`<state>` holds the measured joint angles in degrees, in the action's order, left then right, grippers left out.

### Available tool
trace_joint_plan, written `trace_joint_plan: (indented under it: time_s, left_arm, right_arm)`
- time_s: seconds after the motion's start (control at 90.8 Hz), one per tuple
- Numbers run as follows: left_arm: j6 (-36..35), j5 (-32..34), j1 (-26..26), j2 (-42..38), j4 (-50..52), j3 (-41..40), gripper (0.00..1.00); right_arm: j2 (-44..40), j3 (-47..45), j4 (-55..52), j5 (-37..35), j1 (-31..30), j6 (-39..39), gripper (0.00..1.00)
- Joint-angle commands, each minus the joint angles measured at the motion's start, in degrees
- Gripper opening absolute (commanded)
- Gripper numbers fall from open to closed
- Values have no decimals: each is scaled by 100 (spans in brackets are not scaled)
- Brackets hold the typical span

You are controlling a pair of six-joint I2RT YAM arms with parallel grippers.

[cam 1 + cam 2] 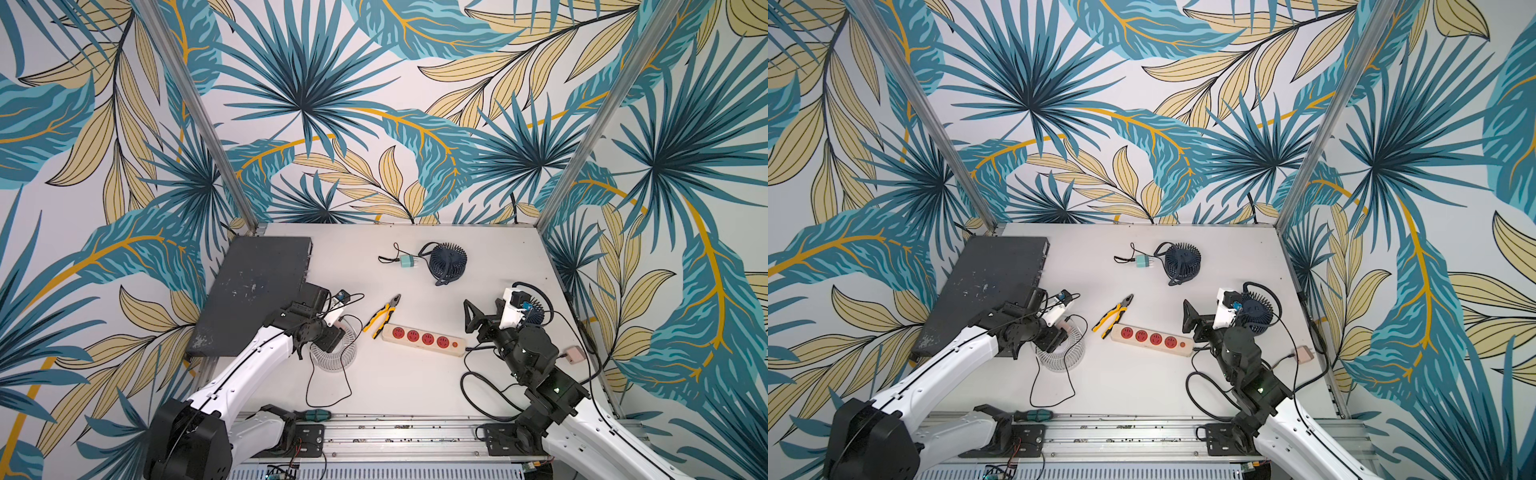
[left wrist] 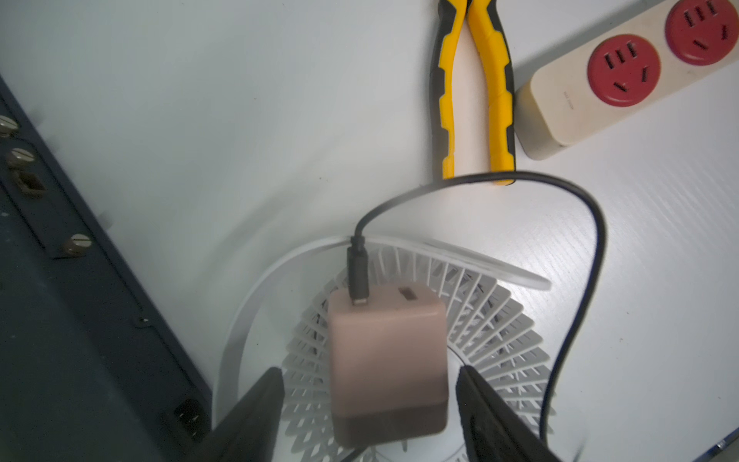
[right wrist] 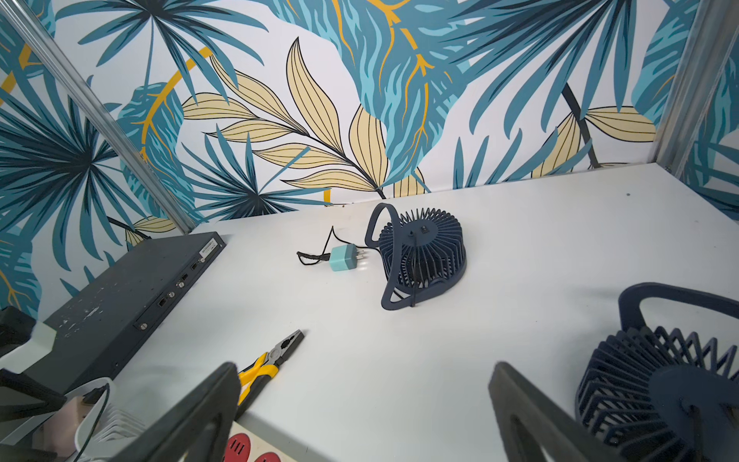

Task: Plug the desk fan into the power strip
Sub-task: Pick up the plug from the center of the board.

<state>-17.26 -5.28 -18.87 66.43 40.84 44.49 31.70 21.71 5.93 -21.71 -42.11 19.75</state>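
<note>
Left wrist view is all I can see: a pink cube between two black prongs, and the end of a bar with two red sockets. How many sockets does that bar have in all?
Observer: Four. In both top views the power strip shows four round red sockets in a row.
Visitor: And where is the other arm? I can't see it at all.
Observer: The right gripper hangs open above the table, near the end of the strip that has the small red switch.
</note>
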Motion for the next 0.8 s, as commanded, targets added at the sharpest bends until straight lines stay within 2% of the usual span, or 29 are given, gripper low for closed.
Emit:
trace_joint_plan:
  time_s: [0.0, 0.154, 0.43, 0.584, 0.672, 0.793]
  left_arm:
    - [-40, -16, -56, 129, -95, 2, 64]
    - [-62, -51, -66, 154, -96, -6, 52]
    - [-76, -52, -73, 334, -102, 20, 51]
    - [-66, -36, -85, 308, -75, 50, 41]
    - [70, 193, -90, 109, -13, 126, 37]
    - [44, 189, -207, -729, -103, 121, 34]
  right_arm:
    - [-33, -137, 65, -141, -9, 119, 100]
    - [-94, -105, -2, -179, -8, 253, 100]
    - [-465, -9, -254, -195, -8, 523, 100]
    - [-631, -11, -420, -207, -8, 631, 100]
    - [-635, 79, -526, -89, -8, 685, 100]
    - [-451, 429, -861, 292, -8, 871, 100]
